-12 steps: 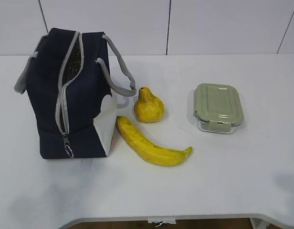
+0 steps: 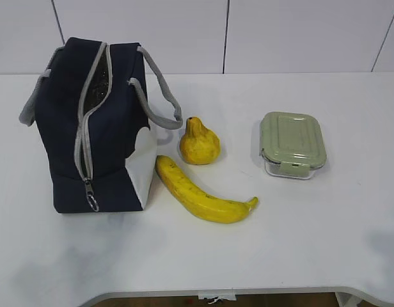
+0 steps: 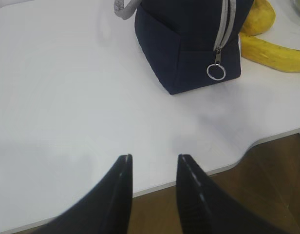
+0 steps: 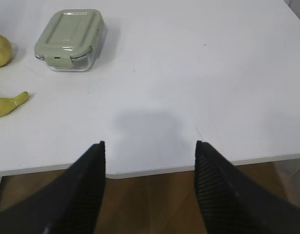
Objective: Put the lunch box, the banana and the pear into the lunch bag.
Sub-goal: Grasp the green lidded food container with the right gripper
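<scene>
- the exterior view shows all 4 task things on the white table but neither gripper; only the wrist views show the grippers.
- the left gripper hangs over the table's near edge, its 2 dark fingers a narrow gap apart, holding nothing.
- the right gripper hangs over the near edge on the right, its fingers spread wide, holding nothing.
- the lunch bag stands upright at the far left, navy-blue with grey handles and a white patch on its side; its grey zipper is parted at the top, and the pull ring hangs low at its near end, seen clearly in both the exterior view and the left wrist view.
- the pear sits just right of the bag, squat, yellow-orange, its stem up.
- the banana lies near of the pear, long, curved, yellow, one end beside the bag's white patch and its tip pointing right.
- the lunch box rests well right of the pear, clear glass with a sage-green snap-on lid, shut; the right wrist view shows its glass wall more plainly.
</scene>
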Tool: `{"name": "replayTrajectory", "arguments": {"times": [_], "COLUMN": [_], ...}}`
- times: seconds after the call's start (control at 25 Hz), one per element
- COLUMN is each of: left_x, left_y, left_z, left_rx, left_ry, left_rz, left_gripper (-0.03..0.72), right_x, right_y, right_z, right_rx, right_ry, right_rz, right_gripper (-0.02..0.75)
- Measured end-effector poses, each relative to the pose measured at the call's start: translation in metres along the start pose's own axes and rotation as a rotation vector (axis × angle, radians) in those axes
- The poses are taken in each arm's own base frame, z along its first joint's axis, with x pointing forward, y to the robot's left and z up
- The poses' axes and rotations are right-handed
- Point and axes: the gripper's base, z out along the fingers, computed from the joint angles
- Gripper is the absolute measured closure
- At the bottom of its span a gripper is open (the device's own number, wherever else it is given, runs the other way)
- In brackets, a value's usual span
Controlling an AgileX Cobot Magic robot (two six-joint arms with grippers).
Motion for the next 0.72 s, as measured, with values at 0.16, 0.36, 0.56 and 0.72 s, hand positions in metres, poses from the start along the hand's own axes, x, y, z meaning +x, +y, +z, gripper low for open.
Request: {"name": "replayTrajectory", "arguments": {"times": [0.16,0.36,0.56,0.72], "left_x": [0.0,0.0,0.0,0.0], "left_y": [0.0,0.0,0.0,0.0], "left_z": [0.0,0.0,0.0,0.0], "left_rx": [0.0,0.0,0.0,0.0], "left_ry": [0.0,0.0,0.0,0.0], "left_rz": [0.0,0.0,0.0,0.0], "left_gripper": [0.449,0.451,0.452,0.451], "right_x": [-0.01,-0.039,-0.061,-0.071], "right_y": [0.002,0.006,0.011,0.016], "right_z": [0.006,0.023,0.054,0.083], "right_rx": [-0.003,-0.003,-0.012,-0.019], "right_ry": [0.024,0.075,0.189,0.291], "right_rz": [-0.002,-0.01,-0.008,-0.002], "right_gripper": [0.283,0.284,0.283,0.284]}}
